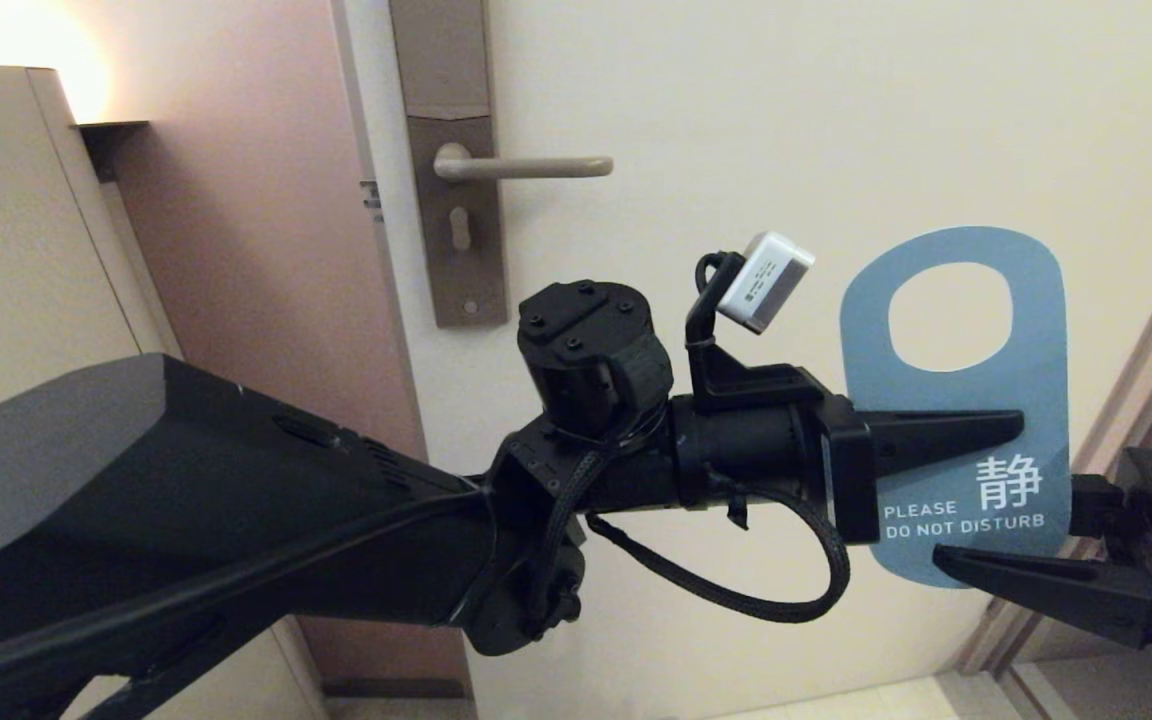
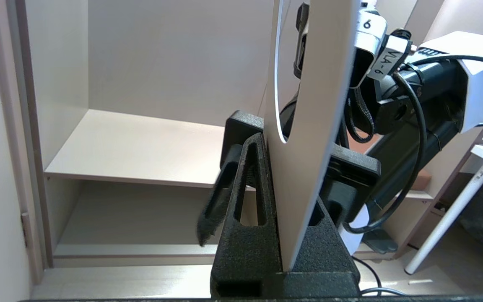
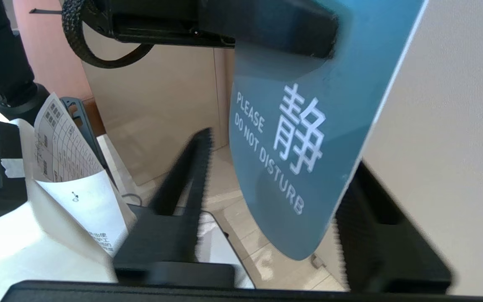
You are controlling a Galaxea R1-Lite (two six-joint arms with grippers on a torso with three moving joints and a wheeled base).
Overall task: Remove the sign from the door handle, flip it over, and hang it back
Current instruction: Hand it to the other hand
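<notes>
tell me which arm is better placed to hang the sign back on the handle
Left, probably. The left gripper is shut on the sign, blue face showing. The right gripper is open around its lower end. The door handle is bare.

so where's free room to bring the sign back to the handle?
Free: the door handle lever is bare, plain door beside and under it. Crowded: the sign, clamped by the left gripper, right gripper open around its lower end.

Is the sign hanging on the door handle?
No. The sign is off the bare door handle, pinched in the left gripper.
</notes>
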